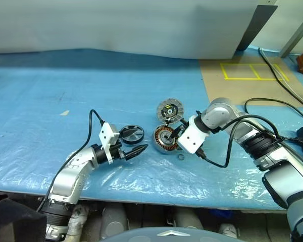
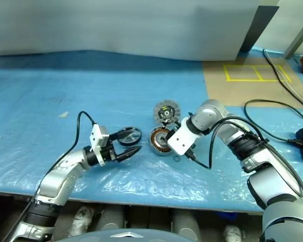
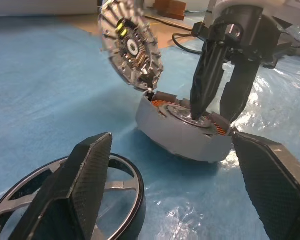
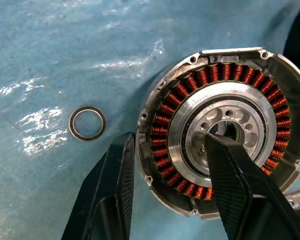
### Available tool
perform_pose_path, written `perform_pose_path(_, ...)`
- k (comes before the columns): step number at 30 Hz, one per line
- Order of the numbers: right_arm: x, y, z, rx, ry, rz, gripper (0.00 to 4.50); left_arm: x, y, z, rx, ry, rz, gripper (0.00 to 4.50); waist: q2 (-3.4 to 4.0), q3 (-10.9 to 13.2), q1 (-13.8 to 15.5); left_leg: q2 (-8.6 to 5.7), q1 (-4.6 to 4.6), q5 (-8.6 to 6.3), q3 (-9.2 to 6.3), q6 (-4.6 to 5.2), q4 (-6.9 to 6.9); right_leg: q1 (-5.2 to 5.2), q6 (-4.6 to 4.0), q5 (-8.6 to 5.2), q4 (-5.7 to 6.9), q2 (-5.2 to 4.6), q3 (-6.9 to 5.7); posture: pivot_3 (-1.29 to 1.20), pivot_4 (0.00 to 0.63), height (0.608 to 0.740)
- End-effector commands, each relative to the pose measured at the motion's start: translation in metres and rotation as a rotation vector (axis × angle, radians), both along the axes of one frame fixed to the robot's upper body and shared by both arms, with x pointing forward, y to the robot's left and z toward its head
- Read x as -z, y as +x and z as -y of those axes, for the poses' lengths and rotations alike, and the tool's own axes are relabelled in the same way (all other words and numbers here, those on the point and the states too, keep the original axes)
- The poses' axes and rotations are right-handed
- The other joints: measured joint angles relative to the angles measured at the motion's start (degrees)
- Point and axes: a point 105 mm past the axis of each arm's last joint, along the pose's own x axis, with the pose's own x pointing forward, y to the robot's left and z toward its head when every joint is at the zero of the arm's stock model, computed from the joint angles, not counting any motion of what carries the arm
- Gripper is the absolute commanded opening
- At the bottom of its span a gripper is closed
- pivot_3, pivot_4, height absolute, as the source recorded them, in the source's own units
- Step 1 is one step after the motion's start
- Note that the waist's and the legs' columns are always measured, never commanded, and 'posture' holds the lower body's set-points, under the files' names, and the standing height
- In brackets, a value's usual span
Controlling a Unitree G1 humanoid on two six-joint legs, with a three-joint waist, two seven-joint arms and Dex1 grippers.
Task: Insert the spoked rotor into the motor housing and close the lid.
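On the table [image 1: 35, 101]: motor housing [image 1: 164, 139] near the middle, lid [image 1: 170, 110] just behind it, tilted up, lower edge touching the housing's rim. Spoked rotor [image 1: 131, 133] lying flat just left of the housing. Small ring [image 4: 87, 123] flat beside the housing, apart from it. Left gripper [image 1: 139, 149] just in front of the rotor. Right gripper [image 4: 167, 165] straddling the housing's wall, one finger in the central hole, one outside.

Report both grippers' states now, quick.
Left gripper: jaws open, empty, beside the spoked rotor.
Right gripper: jaws clamped across the motor housing wall, one finger in its centre hole, the other outside the rim.
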Motion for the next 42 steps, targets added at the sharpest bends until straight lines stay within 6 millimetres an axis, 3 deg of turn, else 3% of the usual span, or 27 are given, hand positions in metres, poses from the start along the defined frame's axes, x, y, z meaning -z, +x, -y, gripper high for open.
perform_pose_path(1, 0.004, -0.007, -0.009, -0.092, -0.03, 0.02, 1.93, -0.009, -0.001, 0.0, -0.004, -0.009, 0.048, 4.03, 0.0, 0.0, 0.0, 0.01, 0.0, 0.0, 0.0, 0.0, 0.0, 0.0, 0.0, 0.0, 0.0, 0.0, 0.0, 0.0, 0.15, 0.74)
perform_pose_path(8, 0.003, 0.007, -0.013, -0.106, -0.031, 0.077, 1.93, -0.009, -0.003, 0.001, -0.004, -0.01, 0.047, 4.03, -0.02, 0.0, -0.5, 0.23, 0.13, -0.01, 0.06, 0.0, 0.05, 0.03, -0.12, 0.07, 0.04, 0.17, 0.01, 0.0, 0.15, 0.74)
perform_pose_path(13, -0.003, 0.009, -0.02, -0.087, 0.013, 0.089, 3.38, -0.009, -0.003, 0.002, -0.002, -0.013, 0.046, 4.03, 0.0, 0.0, -0.2, 0.28, 0.13, -0.01, 0.11, -0.01, 0.08, -0.01, -0.19, 0.12, 0.06, 0.2, 0.01, 0.0, 0.15, 0.74)
perform_pose_path(20, -0.036, 0.0, -0.029, -0.057, 0.106, 0.057, 3.38, -0.011, -0.003, 0.003, 0.007, -0.011, 0.046, 4.03, 0.0, 0.0, -0.1, 0.29, -0.37, 0.09, 0.15, 0.14, 0.07, -0.5, -0.19, 0.12, 0.03, 0.22, 0.02, 0.0, 0.15, 0.74)
perform_pose_path(23, -0.056, -0.016, -0.026, -0.03, 0.167, -0.003, 3.38, -0.011, -0.003, 0.003, 0.009, -0.008, 0.045, 4.03, 0.0, 0.0, 0.0, 0.31, -0.49, 0.11, 0.15, 0.19, 0.08, -0.61, -0.19, 0.12, 0.05, 0.23, 0.01, 0.0, 0.15, 0.74)
perform_pose_path(26, -0.078, -0.035, -0.02, 0.056, 0.263, -0.111, 3.38, -0.013, -0.005, 0.002, 0.023, -0.007, 0.038, 4.03, 0.0, 0.0, 0.2, 0.31, -0.46, 0.11, 0.15, 0.18, 0.06, -0.58, -0.19, 0.12, 0.02, 0.23, 0.02, 0.0, 0.15, 0.74)
perform_pose_path(29, -0.086, -0.04, -0.01, 0.188, 0.343, -0.164, 3.38, -0.014, -0.009, 0.002, 0.046, 0.0, 0.035, 4.03, -0.01, 0.0, 0.3, 0.31, -0.43, 0.08, 0.15, 0.13, 0.05, -0.57, -0.18, 0.12, 0.02, 0.23, 0.02, 0.0, 0.15, 0.74)
perform_pose_path(32, -0.081, -0.047, 0.001, 0.431, 0.495, -0.299, 3.38, -0.014, -0.01, -0.001, 0.051, 0.015, 0.034, 4.03, -0.01, 0.0, 0.7, 0.3, -0.28, 0.0, 0.15, -0.01, 0.01, -0.42, -0.18, 0.12, -0.02, 0.22, 0.04, 0.0, 0.15, 0.74)
perform_pose_path(36, -0.051, -0.058, 0.006, 0.768, 0.749, -0.5, 3.38, -0.015, -0.008, -0.004, 0.066, 0.034, 0.026, 4.03, 0.02, 0.0, 1.4, 0.27, -0.05, 0.0, 0.21, -0.03, -0.15, -0.3, -0.17, 0.11, -0.12, 0.23, 0.1, 0.0, 0.15, 0.74)
perform_pose_path(42, -0.016, -0.062, 0.014, 0.976, 0.834, -0.474, 3.38, -0.02, -0.004, -0.004, 0.098, 0.063, 0.033, 4.03, 0.09, 0.0, 1.4, 0.2, 0.08, 0.0, 0.46, -0.06, -0.29, -0.4, -0.08, 0.11, -0.16, 0.22, 0.38, 0.0, 0.15, 0.74)
